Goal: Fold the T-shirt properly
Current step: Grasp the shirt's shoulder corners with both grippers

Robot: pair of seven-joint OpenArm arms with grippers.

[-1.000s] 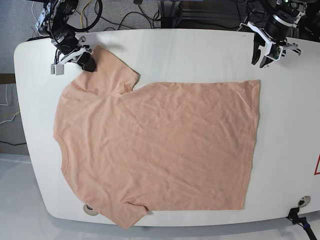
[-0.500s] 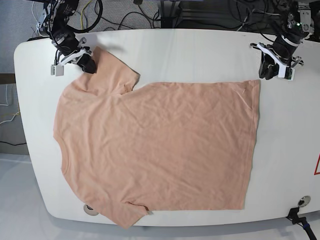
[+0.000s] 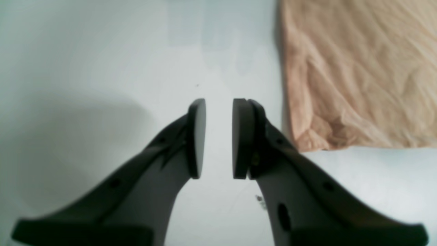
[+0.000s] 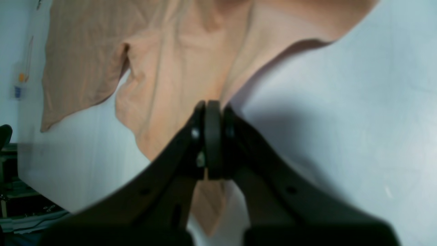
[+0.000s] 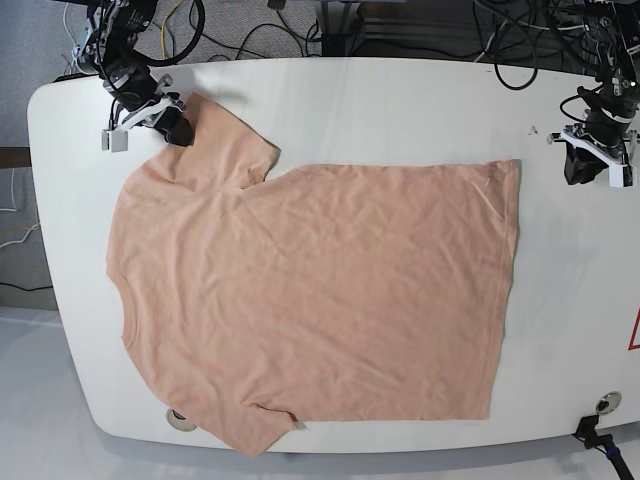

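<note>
Meanwhile, the T-shirt (image 5: 310, 300) lies spread flat across the white table (image 5: 400, 100), plain side up, collar toward the base view's left. The right gripper (image 4: 213, 112) is pinched tight on the sleeve (image 5: 225, 140) at the far corner, fabric caught between its pads. The left gripper (image 3: 218, 136), fingers slightly apart and empty, hovers over bare table just beside the hem corner (image 3: 307, 141). The fold appears barely begun; the next move likely calls for the left gripper to reach that corner and grip it. No brand, label or writing is readable anywhere.
</note>
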